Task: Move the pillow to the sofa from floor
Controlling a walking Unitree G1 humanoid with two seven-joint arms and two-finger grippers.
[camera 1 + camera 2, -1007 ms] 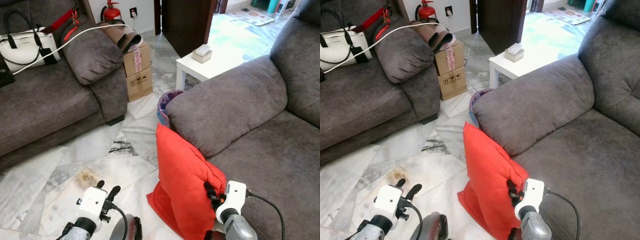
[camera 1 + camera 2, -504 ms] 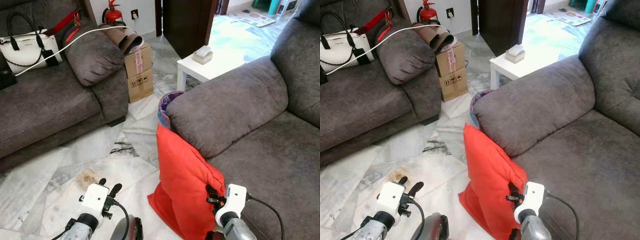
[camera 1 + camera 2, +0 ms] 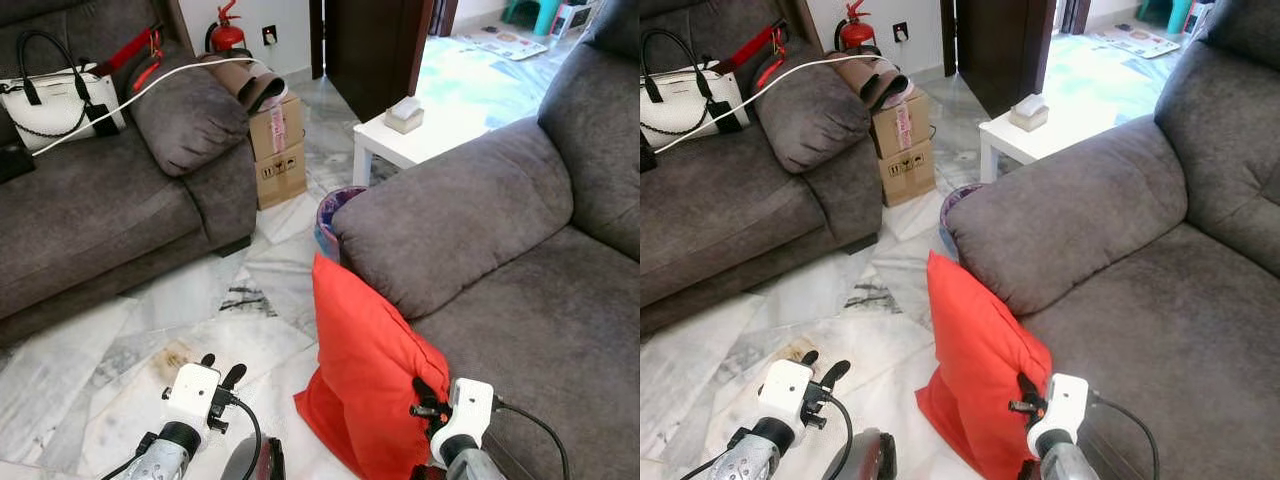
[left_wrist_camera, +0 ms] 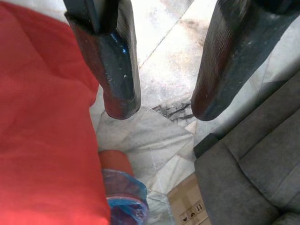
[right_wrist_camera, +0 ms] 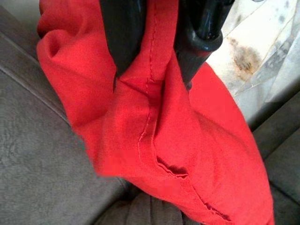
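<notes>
Pillow pinched at the sofa's edge

Our right hand (image 3: 428, 402) grips the red pillow (image 3: 365, 370) by its seam, leaning against the sofa (image 3: 520, 300); left hand (image 3: 222, 373) open, empty. That thin pinch could slip when lifting.

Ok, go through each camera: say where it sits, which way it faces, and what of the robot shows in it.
Head eyes: on the head, facing forward and down at the red pillow against the grey sofa; both grippers show.
Left wrist: looks along the open left gripper at the marble floor, pillow beside.
Right wrist: looks along the right gripper, pinching the pillow's seam.
All views share the pillow.
</notes>
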